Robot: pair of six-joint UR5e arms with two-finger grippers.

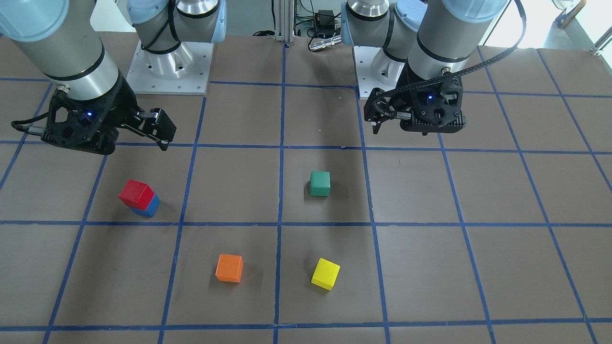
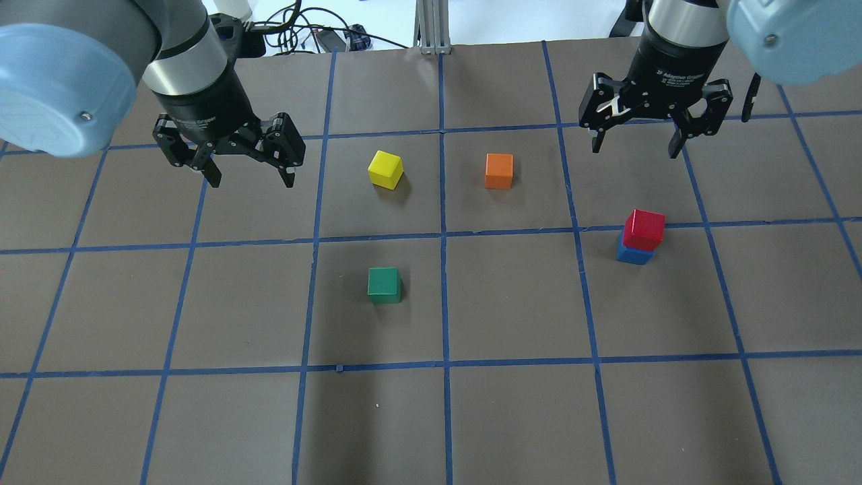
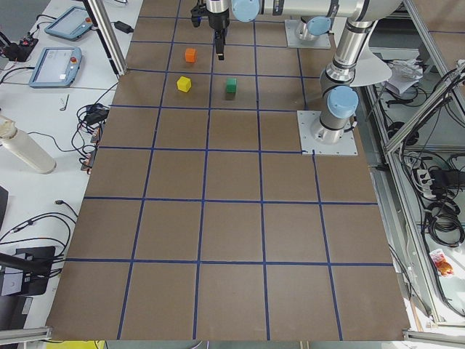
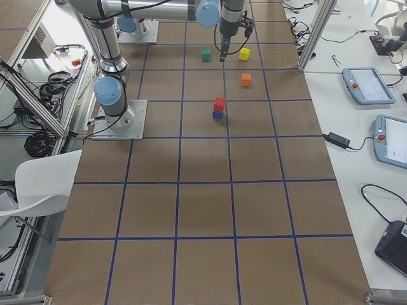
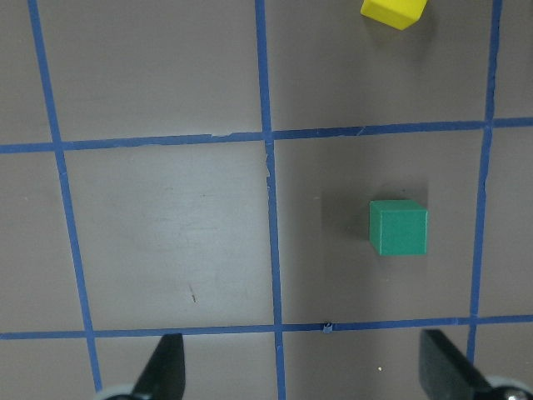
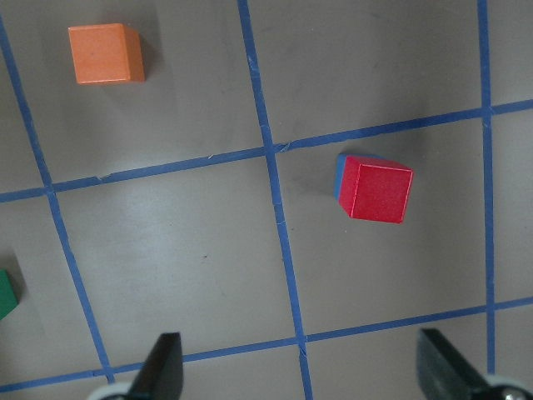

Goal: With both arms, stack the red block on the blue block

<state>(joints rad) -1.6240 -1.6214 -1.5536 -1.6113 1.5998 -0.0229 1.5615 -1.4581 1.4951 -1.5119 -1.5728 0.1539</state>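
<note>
The red block (image 2: 643, 229) sits on top of the blue block (image 2: 633, 254), slightly twisted, on the right half of the table. The stack also shows in the front view, red block (image 1: 136, 192) on blue block (image 1: 148, 208), and in the right wrist view, where the red block (image 6: 379, 189) covers all but a sliver of the blue block (image 6: 340, 175). My right gripper (image 2: 633, 145) hangs open and empty, raised beyond the stack and apart from it. My left gripper (image 2: 249, 175) is open and empty over the squares just left of the middle.
A green block (image 2: 384, 284) lies near the middle of the table. A yellow block (image 2: 385, 168) and an orange block (image 2: 499, 170) lie farther out. Blue tape lines grid the brown table. The arm bases stand at the robot's edge of the table.
</note>
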